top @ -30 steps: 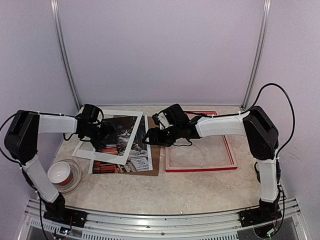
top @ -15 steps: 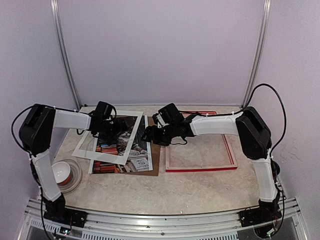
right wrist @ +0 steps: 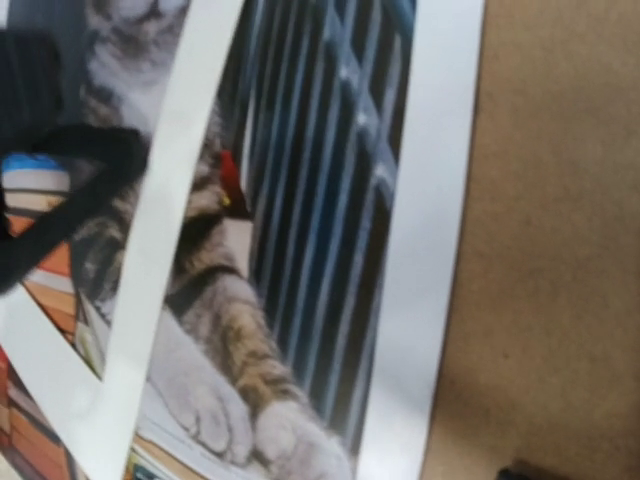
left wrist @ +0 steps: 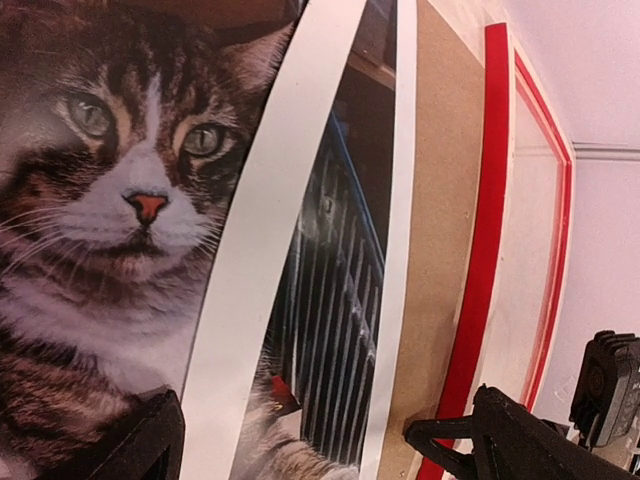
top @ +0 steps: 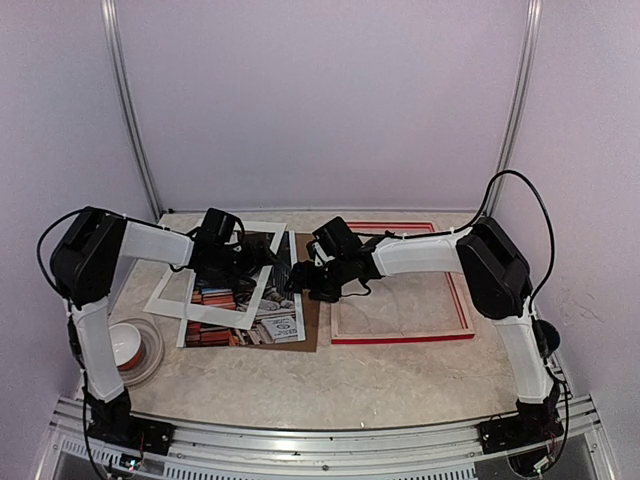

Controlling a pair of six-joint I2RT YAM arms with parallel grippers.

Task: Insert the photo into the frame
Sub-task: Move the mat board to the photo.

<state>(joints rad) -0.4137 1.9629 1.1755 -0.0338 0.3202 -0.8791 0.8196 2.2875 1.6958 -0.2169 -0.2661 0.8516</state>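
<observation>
Left fingers [left wrist: 130,450] wide open above the photo [left wrist: 100,200], mostly cut off. Right fingers [right wrist: 70,190] spread at its right edge, blurred; white mat [left wrist: 260,250] covers part.

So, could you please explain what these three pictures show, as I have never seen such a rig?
Two robot arms are bolted to a table. One picture looks down from above; the others come from a camera on each wrist. The left end effector and the right end effector, both open, are over the cat photo and seem to hold nothing. A white mat lies askew on the photo, which lies on a brown board. The red frame lies to the right, a bowl to the left.
</observation>
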